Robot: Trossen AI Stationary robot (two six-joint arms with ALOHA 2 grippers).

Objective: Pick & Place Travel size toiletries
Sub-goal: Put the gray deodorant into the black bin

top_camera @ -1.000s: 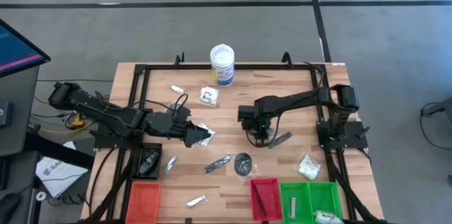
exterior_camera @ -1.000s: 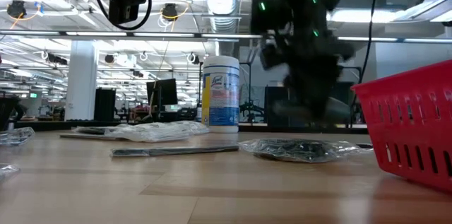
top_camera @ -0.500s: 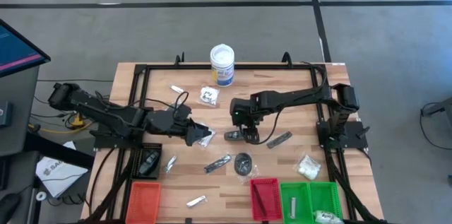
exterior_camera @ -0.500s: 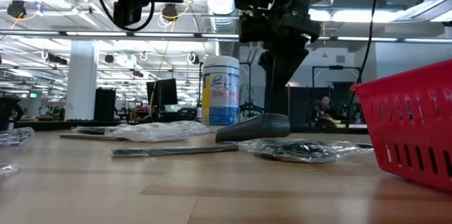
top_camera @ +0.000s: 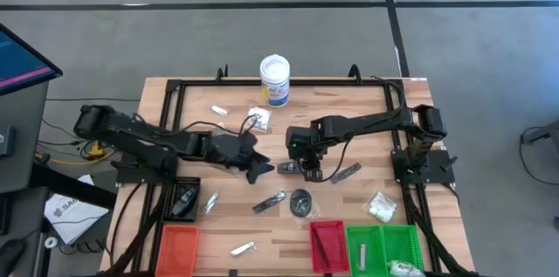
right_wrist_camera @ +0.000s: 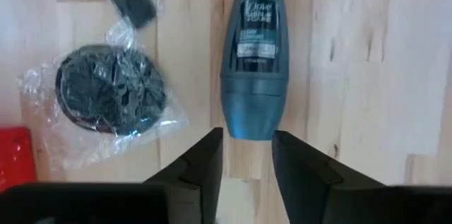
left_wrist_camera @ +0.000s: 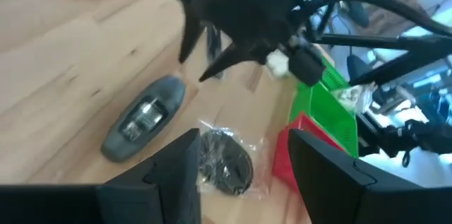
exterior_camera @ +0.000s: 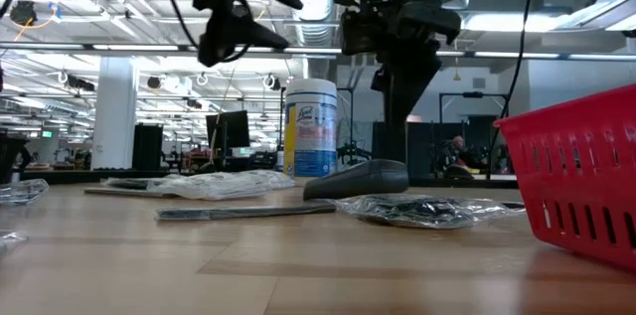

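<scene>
1. Your right claw (top_camera: 308, 170) hangs low over the middle of the wooden table (top_camera: 344, 151). Its fingers are spread, with nothing between them. The deodorant roll-on (right_wrist_camera: 254, 61) lies flat on the wood just ahead of the fingertips.
2. Your left claw (left_wrist_camera: 244, 138) hovers just beside it towards the left, also released and empty.
3. On the surface:
   - A dark disc in a clear packet (top_camera: 301, 200) lies near the deodorant.
   - A slim black stick (top_camera: 268, 202) and a silvery tube (top_camera: 348, 172) flank it.
   - A packet with white contents (top_camera: 381, 207) sits towards the right edge.
   - Another clear packet (top_camera: 258, 118) rests below the white tub (top_camera: 274, 79) at the far edge.
4. Along the near edge you have an orange tray (top_camera: 177, 246), a red tray (top_camera: 327, 244) and a green tray (top_camera: 384, 246).
5. Around the table the high view gives you grey floor with dark lines and a monitor (top_camera: 22, 58) at the left.
6. Only the low view opens onto the room: a large hall with ceiling ducts, strip lights, a white column and distant screens. From there the deodorant reads as a plain dark shape in front of the tub.
7. Only the right wrist view lets you read the Dove Men label and see the crinkled wrap around the disc.
8. Only the left wrist view shows you the right arm from the side, standing over the deodorant and the disc, with the red and green trays behind.
</scene>
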